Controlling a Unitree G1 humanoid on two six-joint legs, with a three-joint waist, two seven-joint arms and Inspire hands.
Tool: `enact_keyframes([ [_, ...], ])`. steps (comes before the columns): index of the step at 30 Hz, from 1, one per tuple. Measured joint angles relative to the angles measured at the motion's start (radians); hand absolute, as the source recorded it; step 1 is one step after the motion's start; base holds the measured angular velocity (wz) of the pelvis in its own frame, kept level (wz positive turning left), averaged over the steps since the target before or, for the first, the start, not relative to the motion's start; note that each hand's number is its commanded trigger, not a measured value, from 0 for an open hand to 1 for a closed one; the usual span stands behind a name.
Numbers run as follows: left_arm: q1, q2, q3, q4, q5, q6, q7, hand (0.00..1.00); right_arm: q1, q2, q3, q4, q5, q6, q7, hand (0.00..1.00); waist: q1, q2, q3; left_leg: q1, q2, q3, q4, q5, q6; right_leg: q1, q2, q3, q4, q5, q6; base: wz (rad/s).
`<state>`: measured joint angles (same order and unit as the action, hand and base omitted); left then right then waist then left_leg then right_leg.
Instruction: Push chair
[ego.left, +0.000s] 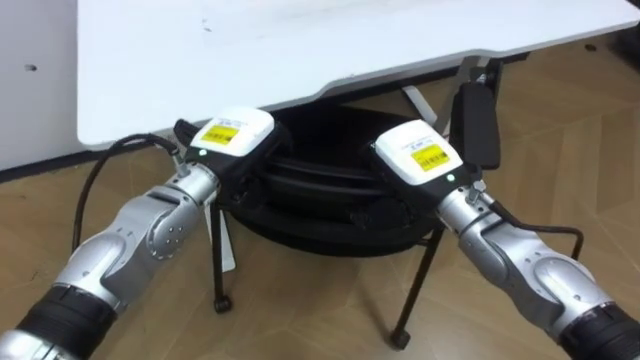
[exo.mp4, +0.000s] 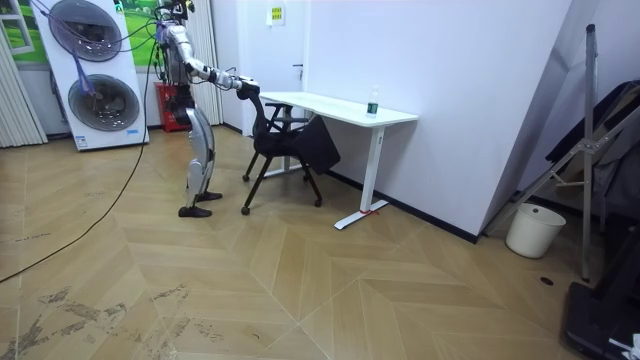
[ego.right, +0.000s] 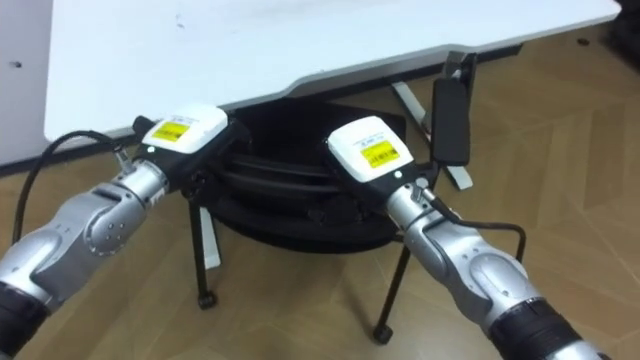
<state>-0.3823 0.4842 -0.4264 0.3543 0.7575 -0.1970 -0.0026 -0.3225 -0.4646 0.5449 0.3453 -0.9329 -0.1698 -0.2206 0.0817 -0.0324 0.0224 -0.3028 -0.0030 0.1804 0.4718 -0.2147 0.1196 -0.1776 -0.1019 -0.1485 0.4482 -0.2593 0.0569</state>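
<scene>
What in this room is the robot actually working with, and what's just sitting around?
Part of the job:
black chair
left hand and right hand, both at the chair's backrest

Just sitting around:
white desk
small bottle on the desk
white bucket by the wall
stacked machines with round doors behind the robot

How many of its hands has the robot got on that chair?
2. The left hand sits on the left side of the black chair's back, the right hand on its right side, at the white desk's edge.
</scene>
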Motion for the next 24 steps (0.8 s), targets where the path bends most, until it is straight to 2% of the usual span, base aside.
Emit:
enact_keyframes([
  [3, -0.003, 0.003, 0.0, -0.002, 0.002, 0.0, 0.0, 1.0, 0.001, 0.0, 0.002, -0.013, 0.0, 0.01, 0.012, 1.0, 0.0, -0.005, 0.0008, -0.005, -0.002, -0.022, -0.005, 0.009, -0.008, 0.002, 0.002, -0.02, 0.002, 0.0, -0.004, 0.19],
  [4, -0.004, 0.004, 0.0, -0.004, 0.004, -0.001, 0.0, 1.0, 0.001, 0.0, 0.003, -0.015, 0.0, 0.01, 0.017, 0.84, 0.0, -0.01, 0.0006, -0.007, -0.001, -0.03, -0.005, 0.011, -0.011, 0.004, 0.005, -0.025, 0.001, -0.001, -0.006, 0.19],
  [5, -0.004, 0.004, 0.0, -0.005, 0.009, -0.001, 0.0, 1.0, 0.001, 0.0, 0.003, -0.017, 0.0, 0.009, 0.024, 0.84, -0.002, -0.011, 0.0008, -0.007, -0.001, -0.038, -0.005, 0.013, -0.014, 0.009, 0.008, -0.028, 0.0, -0.002, -0.008, 0.2],
  [6, -0.004, 0.003, 0.0, -0.004, 0.012, -0.001, -0.001, 1.0, 0.002, 0.0, 0.003, -0.017, 0.0, 0.009, 0.025, 0.0, -0.005, -0.011, 0.0008, -0.007, -0.001, -0.044, -0.004, 0.013, -0.015, 0.015, 0.01, -0.032, -0.001, -0.002, -0.008, 0.22],
  [7, -0.004, -0.001, 0.0, -0.001, 0.02, -0.001, -0.001, 1.0, 0.006, 0.0, 0.003, -0.017, 0.0, 0.009, 0.026, 0.0, -0.007, -0.011, 0.0008, -0.004, -0.001, -0.052, -0.002, 0.014, -0.017, 0.023, 0.012, -0.038, -0.005, -0.002, -0.009, 0.19],
  [8, -0.004, -0.003, 0.0, 0.001, 0.021, -0.001, -0.002, 0.62, 0.008, 0.0, 0.003, -0.017, 0.0, 0.009, 0.028, 0.0, -0.007, -0.011, 0.001, -0.002, 0.0, -0.055, -0.002, 0.016, -0.02, 0.028, 0.013, -0.045, -0.005, -0.002, -0.009, 0.14],
  [9, -0.002, -0.003, 0.0, 0.001, 0.021, -0.001, -0.002, 0.62, 0.008, 0.0, 0.003, -0.017, 0.0, 0.009, 0.03, 0.0, -0.007, -0.011, 0.001, -0.002, 0.001, -0.056, -0.002, 0.017, -0.021, 0.03, 0.014, -0.046, -0.005, -0.002, -0.01, 0.11],
  [10, -0.001, -0.003, 0.0, 0.003, 0.021, -0.001, -0.002, 0.0, 0.008, 0.002, 0.003, -0.017, 0.0, 0.011, 0.033, 0.0, -0.01, -0.012, 0.0015, -0.001, -0.001, -0.064, -0.002, 0.019, -0.024, 0.04, 0.015, -0.054, -0.007, -0.004, -0.015, 0.21],
  [11, -0.001, -0.002, 0.0, 0.007, 0.021, 0.0, -0.002, 0.0, 0.009, 0.006, 0.003, -0.018, 0.005, 0.018, 0.041, 0.0, -0.023, -0.013, 0.0015, 0.001, -0.004, -0.079, -0.002, 0.021, -0.027, 0.052, 0.016, -0.064, -0.015, -0.007, -0.019, 0.25],
  [14, 0.001, -0.004, -0.002, 0.006, 0.022, 0.008, -0.005, 0.0, 0.008, 0.007, -0.002, -0.021, 0.033, 0.023, 0.063, 0.0, -0.029, -0.017, 0.0011, 0.001, -0.005, -0.093, -0.002, 0.024, -0.032, 0.058, 0.016, -0.086, -0.02, -0.011, -0.026, 0.2],
  [18, 0.005, -0.051, 0.009, 0.009, 0.02, 0.044, -0.012, 0.0, 0.009, 0.007, -0.007, -0.019, 0.038, 0.035, 0.1, 0.0, -0.022, -0.017, 0.0014, 0.017, -0.006, -0.11, -0.003, 0.03, -0.042, 0.086, 0.017, -0.113, -0.038, -0.018, -0.04, 0.15],
  [20, 0.012, -0.077, 0.028, 0.009, 0.02, 0.045, -0.014, 0.0, 0.016, 0.008, -0.01, -0.02, 0.037, 0.037, 0.11, 0.0, -0.022, -0.015, 0.001, 0.02, -0.006, -0.123, -0.003, 0.032, -0.045, 0.101, 0.018, -0.128, -0.053, -0.018, -0.041, 0.18],
  [24, 0.033, -0.084, 0.038, 0.005, 0.021, 0.038, 0.012, 0.0, 0.032, 0.008, -0.01, -0.037, 0.034, 0.036, 0.117, 0.0, -0.017, -0.015, 0.0005, 0.034, -0.01, -0.126, -0.013, 0.031, -0.047, 0.118, 0.021, -0.129, -0.058, -0.022, -0.042, 0.05],
])
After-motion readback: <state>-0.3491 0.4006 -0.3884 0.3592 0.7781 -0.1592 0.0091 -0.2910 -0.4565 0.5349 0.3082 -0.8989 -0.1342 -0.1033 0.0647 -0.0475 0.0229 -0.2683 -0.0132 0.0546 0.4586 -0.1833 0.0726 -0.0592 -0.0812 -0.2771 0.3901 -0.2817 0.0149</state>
